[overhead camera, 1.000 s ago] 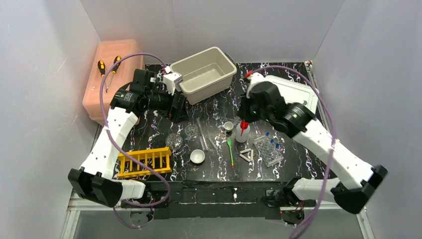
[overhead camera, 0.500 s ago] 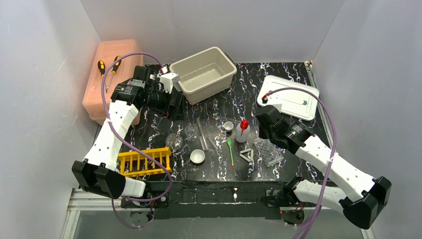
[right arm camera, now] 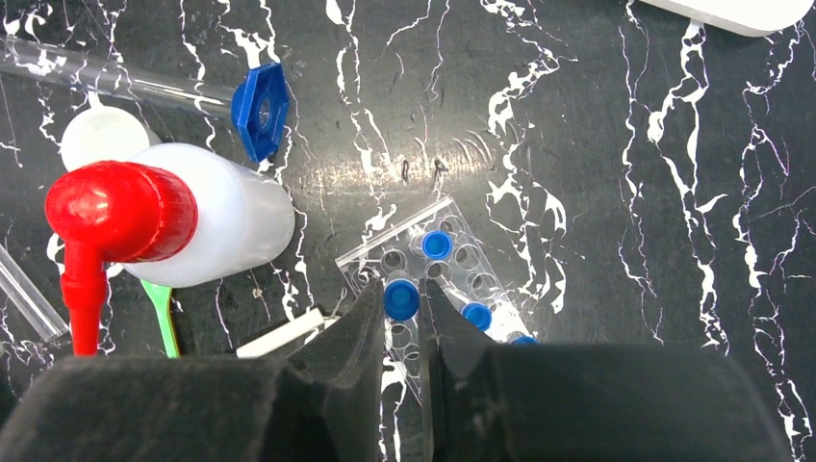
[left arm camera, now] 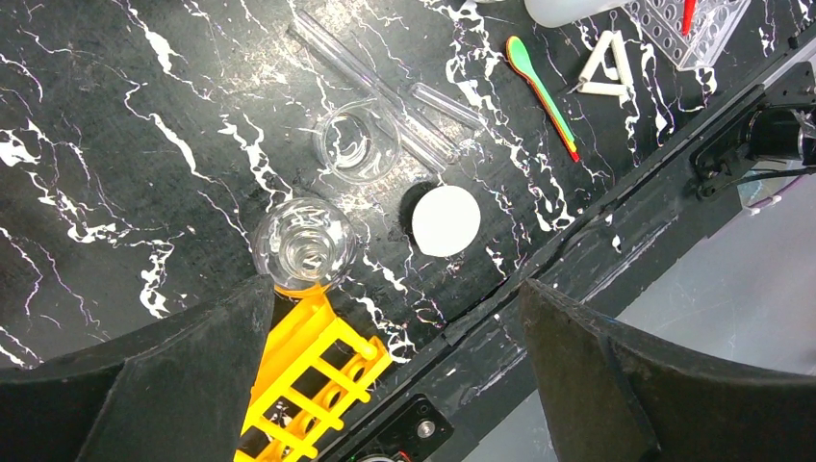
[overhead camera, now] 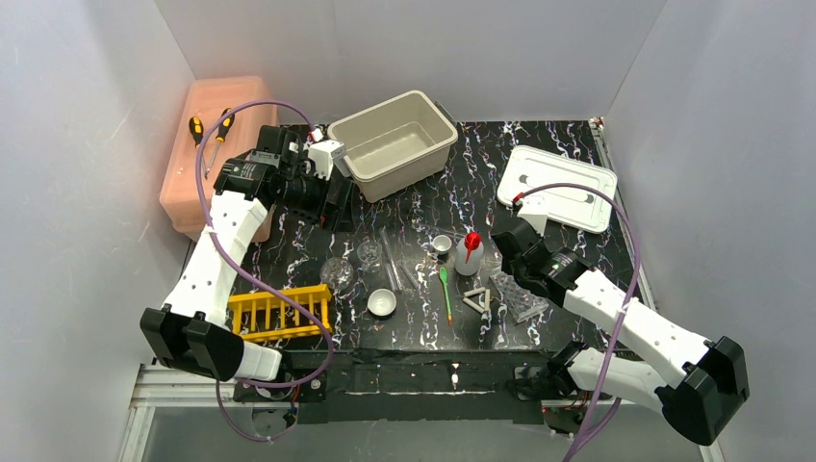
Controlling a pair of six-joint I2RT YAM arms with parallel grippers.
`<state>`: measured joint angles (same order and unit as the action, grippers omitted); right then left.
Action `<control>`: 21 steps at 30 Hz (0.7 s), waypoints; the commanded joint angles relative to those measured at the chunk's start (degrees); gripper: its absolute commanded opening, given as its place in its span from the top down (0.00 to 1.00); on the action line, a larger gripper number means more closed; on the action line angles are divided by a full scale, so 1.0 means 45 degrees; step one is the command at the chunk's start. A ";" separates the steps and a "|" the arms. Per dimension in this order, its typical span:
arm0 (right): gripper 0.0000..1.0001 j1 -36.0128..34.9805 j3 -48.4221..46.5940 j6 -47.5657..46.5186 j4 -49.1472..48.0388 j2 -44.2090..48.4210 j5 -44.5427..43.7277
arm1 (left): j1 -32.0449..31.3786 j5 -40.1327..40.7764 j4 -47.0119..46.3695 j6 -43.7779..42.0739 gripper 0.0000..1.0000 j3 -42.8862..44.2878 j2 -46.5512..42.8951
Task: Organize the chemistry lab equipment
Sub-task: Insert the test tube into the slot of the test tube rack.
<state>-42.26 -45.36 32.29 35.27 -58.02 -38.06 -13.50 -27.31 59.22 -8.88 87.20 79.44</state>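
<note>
Swinging back from the far side of the table, the right arm now hangs low over the clear vial rack, while the left arm has hardly shifted. From the top camera, the left gripper hovers beside the near-left corner of the beige bin, probably parked there so the right gripper has the middle of the table to itself. The yellow tube rack, flask, white bowl, green spoon, white triangle and squeeze bottle lie scattered between the arms, none in the bin, so the sorting looks barely begun. This view does not resolve how either pair of fingers stands. The left wrist camera supplies that for its side: the fingers are spread wide with nothing between them, looking down on the flask just beside the yellow rack's end and on loose glass tubes lying flat beyond a small beaker. The right wrist camera shows its jaws drawn nearly together on a blue-capped vial, whose cap fills the gap above the rack's holes. It is apparently held upright to drop into an empty slot. Other blue caps already sit in the rack, and a tube with a blue hexagonal cap lies behind the bottle, a detail the overhead picture barely shows.
</note>
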 commanded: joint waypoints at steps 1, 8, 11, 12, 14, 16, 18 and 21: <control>0.99 0.0159 0.0183 0.0192 -0.1028 -0.0026 -0.0613 | 0.0070 0.0086 0.0377 -0.0217 0.02 0.0408 -0.0011; 0.99 0.0318 0.0497 0.0221 -0.1060 -0.0183 -0.0428 | 0.0070 0.0088 0.0376 -0.0266 0.02 0.0554 0.0037; 0.99 0.0348 0.0569 0.0245 -0.1018 -0.0253 -0.0365 | 0.0071 0.0124 0.0375 -0.0268 0.02 0.0580 0.0061; 0.99 0.0375 0.0586 0.0272 -0.0959 -0.0283 -0.0376 | 0.0070 0.0113 0.0375 -0.0276 0.02 0.0598 0.0062; 0.99 0.0383 0.0632 0.0318 -0.0913 -0.0317 -0.0338 | 0.0070 0.0135 0.0392 -0.0281 0.02 0.0595 0.0080; 0.99 0.0387 0.0716 0.0342 -0.0990 -0.0282 -0.0312 | 0.0072 0.0117 0.0375 -0.0284 0.02 0.0587 0.0091; 0.99 0.0387 0.0797 0.0368 -0.1044 -0.0254 -0.0294 | 0.0077 0.0112 0.0366 -0.0286 0.02 0.0584 0.0101; 0.99 0.0388 0.0941 0.0425 -0.1126 -0.0251 -0.0210 | 0.0069 0.0141 0.0341 -0.0289 0.02 0.0554 0.0062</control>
<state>-40.84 -42.24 32.91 31.46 -59.35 -38.72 -13.45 -26.50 59.44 -9.41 88.03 79.48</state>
